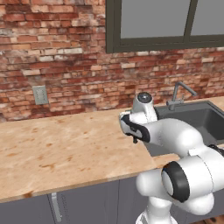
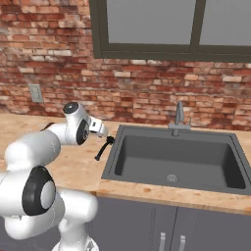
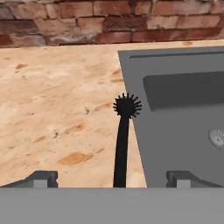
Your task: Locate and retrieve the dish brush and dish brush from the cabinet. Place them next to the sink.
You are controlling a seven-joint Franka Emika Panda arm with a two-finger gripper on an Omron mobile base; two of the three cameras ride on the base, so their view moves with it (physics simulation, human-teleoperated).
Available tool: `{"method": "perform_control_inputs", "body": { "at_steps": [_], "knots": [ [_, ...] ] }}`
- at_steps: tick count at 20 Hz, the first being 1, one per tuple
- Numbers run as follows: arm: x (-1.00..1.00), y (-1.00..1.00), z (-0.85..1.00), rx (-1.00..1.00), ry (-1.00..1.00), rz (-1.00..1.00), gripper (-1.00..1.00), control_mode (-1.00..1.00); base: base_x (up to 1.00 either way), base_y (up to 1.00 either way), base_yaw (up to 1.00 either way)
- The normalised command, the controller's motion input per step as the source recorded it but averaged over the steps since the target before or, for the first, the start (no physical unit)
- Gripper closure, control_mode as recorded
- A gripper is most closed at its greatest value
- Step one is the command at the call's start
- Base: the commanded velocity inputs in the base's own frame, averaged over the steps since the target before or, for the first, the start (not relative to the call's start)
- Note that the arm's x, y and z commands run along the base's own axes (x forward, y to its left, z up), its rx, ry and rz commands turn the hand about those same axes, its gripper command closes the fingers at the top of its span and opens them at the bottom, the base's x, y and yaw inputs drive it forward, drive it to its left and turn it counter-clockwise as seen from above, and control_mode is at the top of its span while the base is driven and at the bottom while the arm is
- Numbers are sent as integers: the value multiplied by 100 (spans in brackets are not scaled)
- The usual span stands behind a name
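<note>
Jaws spread wide, clamped on nothing; gripper (image 3: 112, 178) poised above black dish brush (image 3: 122, 140). Brush flat on wooden counter (image 3: 57, 113), just beside sink (image 3: 183, 109), spiky head toward brick wall (image 3: 109, 19), handle running alongside basin's left rim.

The table (image 3: 52, 109) is a light, mottled wood-look top running along the foot of a red brick wall (image 3: 109, 19), with the dark grey sink (image 3: 183, 118) set into it at about 3 o'clock in the hand view. One black dish brush (image 3: 122, 140) lies flat on the wood just beside the sink's left rim, its round spiky head pointing toward 12 o'clock and its thin handle running back toward 6 o'clock. In the right base view the same brush (image 2: 103, 148) lies just off the basin's left edge (image 2: 112, 152).
</note>
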Motion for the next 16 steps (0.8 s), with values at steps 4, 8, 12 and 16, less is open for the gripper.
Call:
{"method": "perform_control_inputs", "body": {
  "at_steps": [4, 8, 12, 16],
  "knots": [
    [-39, 1, 93, 0, 14, 2, -100, -100, 0, 0, 0],
    [-65, -12, 75, 3, 9, 0, -100, -100, 0, 0, 0],
    [-89, -11, 53, 5, 1, -1, -100, -100, 0, 0, 0],
    [-100, -9, 31, 3, -11, -4, -100, -100, 0, 0, 0]
  ]
}}
